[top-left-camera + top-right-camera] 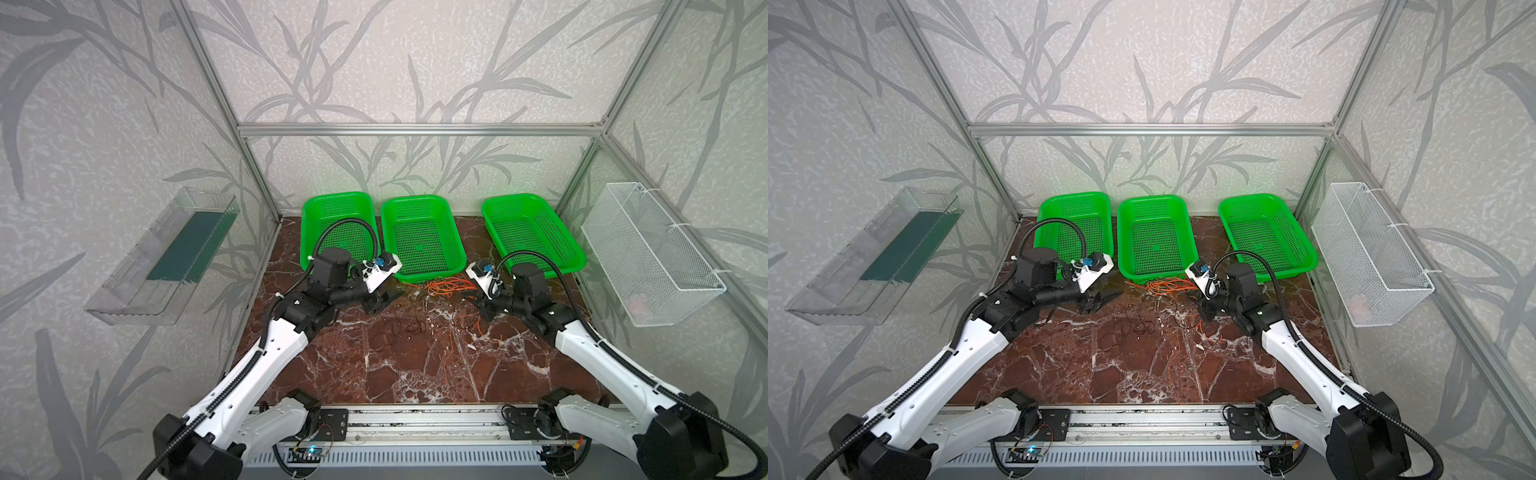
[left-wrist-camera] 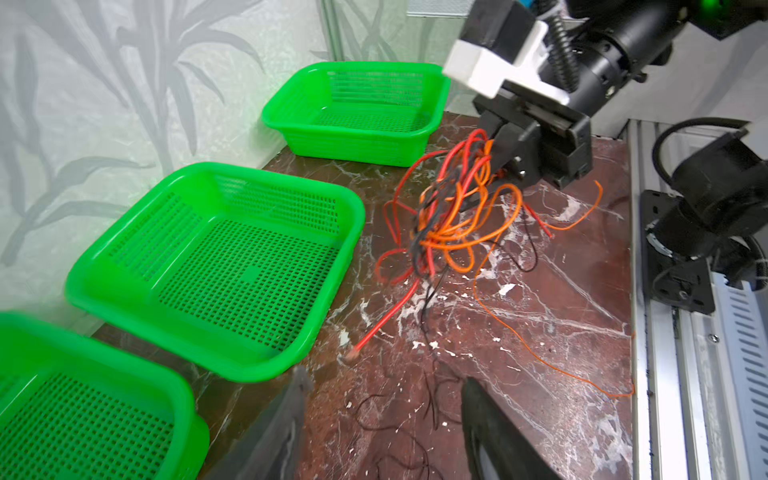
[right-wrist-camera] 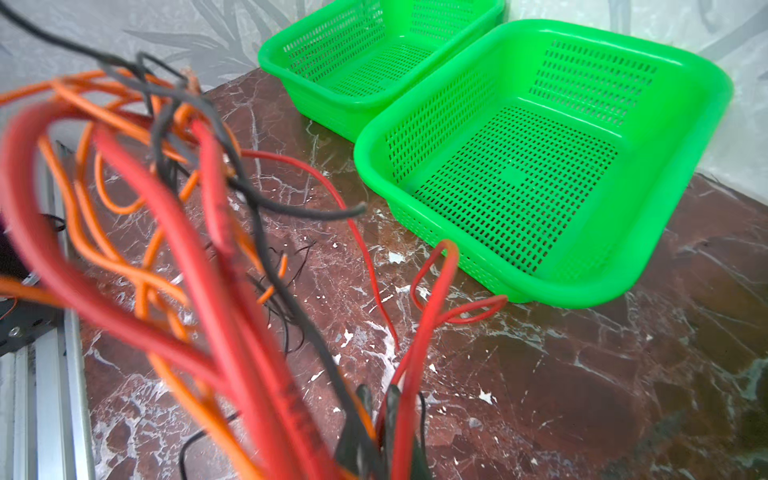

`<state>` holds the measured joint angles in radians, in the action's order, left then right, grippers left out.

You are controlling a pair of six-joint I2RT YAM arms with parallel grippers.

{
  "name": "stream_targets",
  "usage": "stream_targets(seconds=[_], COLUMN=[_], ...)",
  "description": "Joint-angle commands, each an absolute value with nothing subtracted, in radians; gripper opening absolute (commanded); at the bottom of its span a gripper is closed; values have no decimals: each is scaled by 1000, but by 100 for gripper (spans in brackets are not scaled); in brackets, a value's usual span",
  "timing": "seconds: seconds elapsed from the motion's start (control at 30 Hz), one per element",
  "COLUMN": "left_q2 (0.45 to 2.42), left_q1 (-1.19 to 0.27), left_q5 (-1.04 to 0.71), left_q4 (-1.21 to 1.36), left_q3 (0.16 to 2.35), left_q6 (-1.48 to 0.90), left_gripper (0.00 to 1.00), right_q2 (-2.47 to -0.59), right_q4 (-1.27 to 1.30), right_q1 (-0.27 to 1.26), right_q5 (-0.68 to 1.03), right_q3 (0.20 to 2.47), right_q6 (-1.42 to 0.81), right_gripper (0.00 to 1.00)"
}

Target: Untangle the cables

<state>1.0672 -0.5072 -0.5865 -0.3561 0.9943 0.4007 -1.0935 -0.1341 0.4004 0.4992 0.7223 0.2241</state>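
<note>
A: Cables (image 1: 451,286)?
B: Orange, red, black tangle, frame centre in both top views, just below the middle green basket (image 1: 419,201). Right gripper (image 2: 500,174) pinches it shut; ends trail on the marble table (image 1: 415,374).
A: Left gripper (image 2: 385,380)?
B: Jaws apart, empty. Cables block much of the right wrist view; print on a red strand (image 3: 224,216) unreadable.

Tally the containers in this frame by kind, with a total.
green plastic baskets: 3
white wire-mesh basket: 1
clear plastic wall tray: 1
Total: 5
</note>
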Motion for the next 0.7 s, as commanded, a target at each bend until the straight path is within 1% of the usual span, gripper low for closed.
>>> stream_targets(seconds=[0.0,0.1,0.2,0.27,0.37,0.4,0.43,0.47,0.5,0.53,0.57,0.6,0.67], left_q2=[1126,1191,1250,1287,1331,1343,1353,1360,1365,1366,1363,1358,1348], left_q1=[-586,-645,-664,-673,-681,-686,-688,-690,-692,-691,-692,-690,-684], left_q5=[-580,-565,-550,-541,-526,-527,-528,-524,-517,-509,-499,-490,-474], left_q4=[-308,-335,-344,-356,-350,-335,-317,-303,-284,-266,-248,-234,-221], left_q3=[1055,1113,1151,1173,1204,1211,1215,1216,1218,1217,1212,1206,1195], left_q6=[433,474,496,513,509,499,487,474,458,438,420,405,376], left_gripper=[62,62,62,58,41,31,19,10,1,0,0,0,0], right_q2=[-1107,-1112,-1113,-1117,-1125,-1127,-1130,-1131,-1128,-1121,-1107,-1088,-1048], right_q4=[-119,-135,-145,-152,-164,-164,-157,-141,-125,-114,-108,-104,-55], right_q1=[424,437,442,445,452,455,457,457,456,456,455,455,454], right_q5=[538,535,540,540,537,535,531,513,478,436,396,352,318], right_q3=[772,786,801,811,824,824,822,818,812,810,810,805,773], right_q6=[259,269,275,276,278,278,266,243,207,163,121,71,17], right_gripper=[0,1,2,2,4,7,12,23,44,56,63,69,74])
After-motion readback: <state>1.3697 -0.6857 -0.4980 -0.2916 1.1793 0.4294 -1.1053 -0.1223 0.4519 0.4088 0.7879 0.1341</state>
